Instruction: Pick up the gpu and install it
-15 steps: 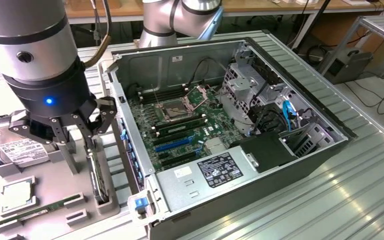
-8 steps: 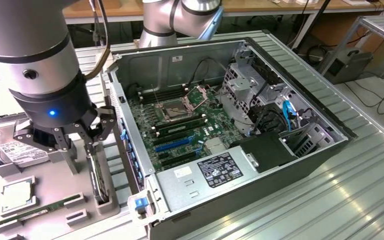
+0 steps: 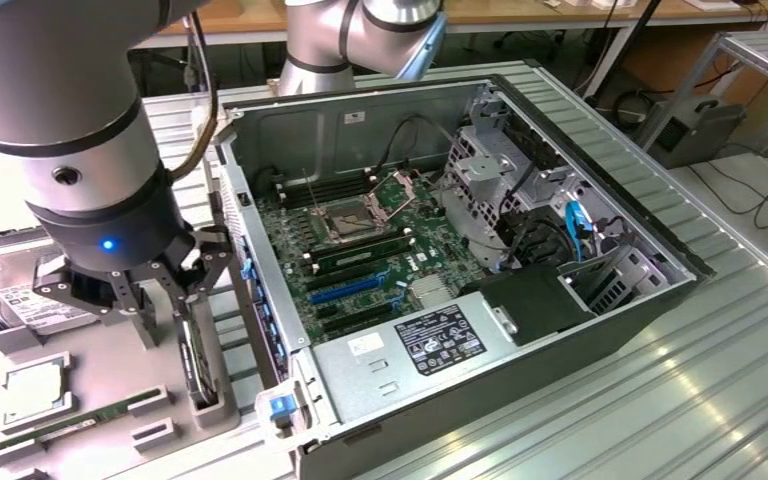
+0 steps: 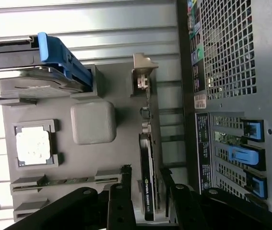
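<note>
The jaws hang partly open, straddling the gpu (image 3: 199, 368) and gripping nothing; the card stands on edge in the grey tray (image 3: 117, 360), at 8 o'clock from the computer case (image 3: 344, 125)

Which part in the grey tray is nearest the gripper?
The gpu, standing on edge beside the computer case, right under the open gripper; the CPU, memory stick and hard drive sit farther off.
</note>
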Action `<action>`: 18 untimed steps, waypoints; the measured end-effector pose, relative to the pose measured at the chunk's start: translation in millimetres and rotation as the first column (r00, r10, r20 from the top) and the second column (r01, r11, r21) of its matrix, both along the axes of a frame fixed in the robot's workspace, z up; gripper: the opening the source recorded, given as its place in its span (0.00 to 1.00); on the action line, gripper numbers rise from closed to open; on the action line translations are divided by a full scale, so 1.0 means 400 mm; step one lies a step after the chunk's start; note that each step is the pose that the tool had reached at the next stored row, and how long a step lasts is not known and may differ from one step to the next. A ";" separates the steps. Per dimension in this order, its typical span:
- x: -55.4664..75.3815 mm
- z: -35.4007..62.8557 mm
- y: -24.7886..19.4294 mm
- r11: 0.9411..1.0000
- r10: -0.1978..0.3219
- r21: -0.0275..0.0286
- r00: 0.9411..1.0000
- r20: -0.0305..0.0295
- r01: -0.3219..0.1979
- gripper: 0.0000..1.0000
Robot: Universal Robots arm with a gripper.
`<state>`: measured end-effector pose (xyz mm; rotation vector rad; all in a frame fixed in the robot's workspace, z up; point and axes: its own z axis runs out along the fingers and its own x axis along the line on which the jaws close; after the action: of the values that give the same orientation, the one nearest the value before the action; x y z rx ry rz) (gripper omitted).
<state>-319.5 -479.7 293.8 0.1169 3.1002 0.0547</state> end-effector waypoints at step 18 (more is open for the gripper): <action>0.007 -0.078 0.015 1.000 0.000 0.000 1.000 0.004 0.000 0.36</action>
<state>-316.5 -473.8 262.7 0.1168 3.0965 0.0549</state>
